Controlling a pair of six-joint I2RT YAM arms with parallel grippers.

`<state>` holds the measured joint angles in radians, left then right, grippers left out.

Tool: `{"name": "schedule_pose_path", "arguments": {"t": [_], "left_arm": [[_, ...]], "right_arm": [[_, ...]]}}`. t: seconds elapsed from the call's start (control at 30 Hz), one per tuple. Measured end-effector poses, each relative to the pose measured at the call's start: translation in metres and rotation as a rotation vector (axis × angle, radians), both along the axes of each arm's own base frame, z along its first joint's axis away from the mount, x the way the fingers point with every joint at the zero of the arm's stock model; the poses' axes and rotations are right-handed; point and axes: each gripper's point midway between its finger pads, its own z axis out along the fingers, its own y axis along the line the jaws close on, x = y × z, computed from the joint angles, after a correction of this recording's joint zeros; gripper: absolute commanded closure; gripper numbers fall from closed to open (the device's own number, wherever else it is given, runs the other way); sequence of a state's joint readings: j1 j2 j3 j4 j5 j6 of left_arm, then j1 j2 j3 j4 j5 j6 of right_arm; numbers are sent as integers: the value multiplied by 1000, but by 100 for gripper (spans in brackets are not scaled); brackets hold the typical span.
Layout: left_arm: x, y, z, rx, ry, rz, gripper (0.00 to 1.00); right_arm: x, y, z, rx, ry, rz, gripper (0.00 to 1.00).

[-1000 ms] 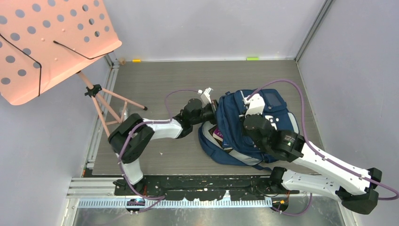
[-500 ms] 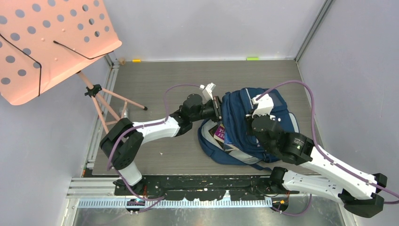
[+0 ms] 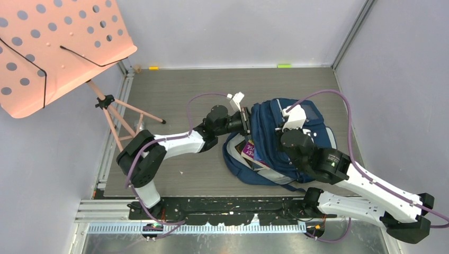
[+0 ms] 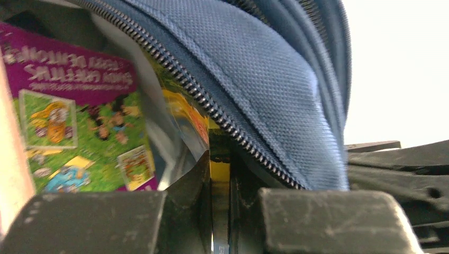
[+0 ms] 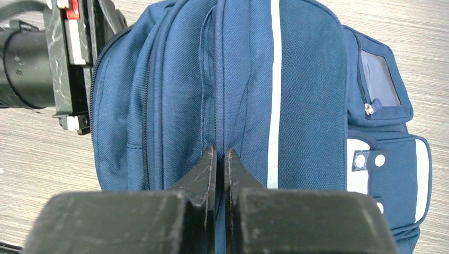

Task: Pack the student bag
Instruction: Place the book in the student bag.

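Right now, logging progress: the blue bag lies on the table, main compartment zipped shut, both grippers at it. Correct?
No: the left wrist view shows the student bag unzipped, a purple book inside. It lies on the table, left gripper and right gripper at it.

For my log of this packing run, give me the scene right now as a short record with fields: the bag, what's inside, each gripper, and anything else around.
bag: student bag, navy, lying on the table, main compartment unzipped
inside: purple book showing in the opening
left gripper: shut on a thin book at the opening
right gripper: shut, tips against the bag's top seam
also there: pink music stand, far left
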<state>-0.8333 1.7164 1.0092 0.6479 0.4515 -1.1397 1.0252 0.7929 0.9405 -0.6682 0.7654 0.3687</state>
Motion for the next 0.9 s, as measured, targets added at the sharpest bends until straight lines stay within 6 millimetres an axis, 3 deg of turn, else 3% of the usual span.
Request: {"name": "schedule_pose_path", "arguments": {"t": [0.2,0.37,0.47,0.53,0.63,0.73,0.9], "left_arm": [[2,27,-62,112,23,43,100],[5,29,-97,171,50,36,98],[7,28,-106,190,50,32,77],[8,27,-105,203,25,26,54],[12,29,-110,266,-16,26,31],[14,37,-99,325,-88,41,19],[16,78,-90,516,-204,112,8]], "right_arm": [[-2,5,-6,2,19,26,100],[-2,14,-16,-6,45,50,99],[-2,17,-19,-9,53,58,99],[-2,18,-20,-11,56,60,99],[-1,19,-21,-12,58,60,99],[-1,19,-21,-12,54,54,99],[-1,18,-22,-14,55,52,99]]}}
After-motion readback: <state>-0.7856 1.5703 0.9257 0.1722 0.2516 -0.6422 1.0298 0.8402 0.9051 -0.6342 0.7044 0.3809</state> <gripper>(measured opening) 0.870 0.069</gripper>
